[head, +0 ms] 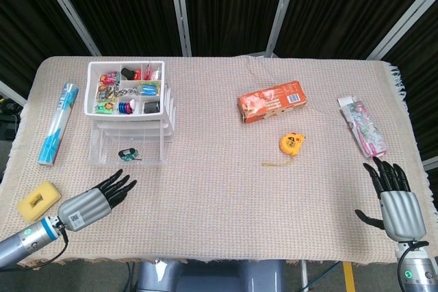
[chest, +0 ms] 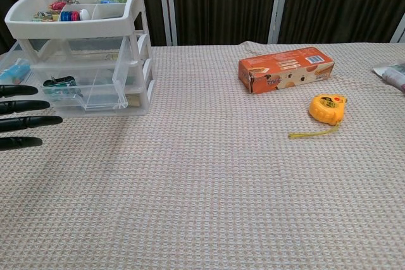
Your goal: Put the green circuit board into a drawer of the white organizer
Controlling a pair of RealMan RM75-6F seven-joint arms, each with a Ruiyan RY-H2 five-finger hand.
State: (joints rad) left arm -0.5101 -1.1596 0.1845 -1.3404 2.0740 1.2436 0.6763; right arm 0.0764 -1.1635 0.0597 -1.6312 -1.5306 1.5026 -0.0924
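Observation:
The white organizer [head: 169,111] stands at the far left of the table, with a tray of small items on top. Its upper clear drawer [head: 150,150] is pulled out towards me. The green circuit board [head: 127,154] lies inside that drawer, at its middle, near the front; the chest view shows this board [chest: 58,82] behind the drawer's clear front [chest: 101,96]. My left hand [head: 96,200] hovers low near the table's front left, fingertips just in front of the drawer, fingers spread and holding nothing. Only its dark fingertips [chest: 25,115] reach into the chest view. My right hand [head: 393,200] is at the front right, fingers spread, holding nothing.
An orange box [head: 272,100] and a yellow tape measure [head: 291,143] lie right of centre. A pink packet [head: 363,126] is at the right edge. A blue tube [head: 56,124] and a yellow sponge [head: 37,201] lie at the left edge, near my left arm.

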